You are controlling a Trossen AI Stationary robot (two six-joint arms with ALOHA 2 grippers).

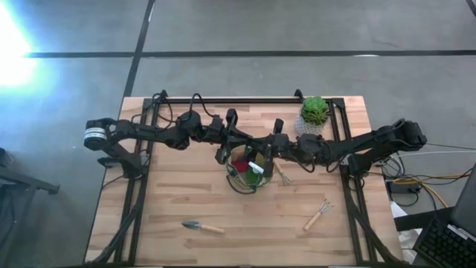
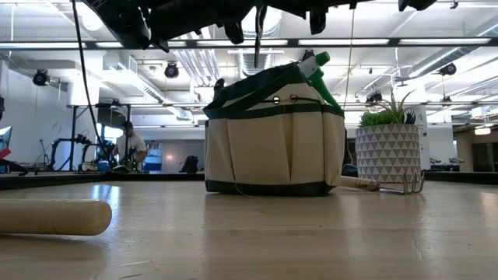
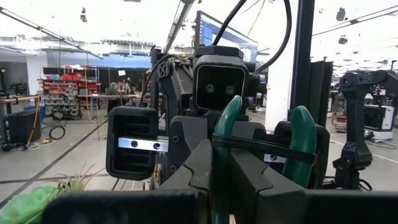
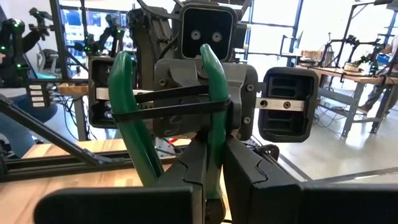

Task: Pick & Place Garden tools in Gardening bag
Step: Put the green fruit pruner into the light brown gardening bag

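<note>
High view: both arms meet over the gardening bag (image 1: 248,176) at the middle of the table (image 1: 171,246).

You have the soft beige tote standing upright mid-table, a green spray bottle (image 2: 317,71) and a red-and-black piece (image 1: 242,162) poking from its mouth. The left gripper (image 1: 223,152) and right gripper (image 1: 274,152) face each other above it, each with its fingers pinched together on the same green-handled tool, seen close in both wrist views. The fabric looks light and floppy, so judge the loops, near their tops, as your safest hold. A hand fork (image 1: 283,177) lies just beside the bag, another fork (image 1: 318,214) and a wooden-handled trowel (image 1: 202,226) well apart nearer the front edge, rigid and best taken by their handles.
</note>
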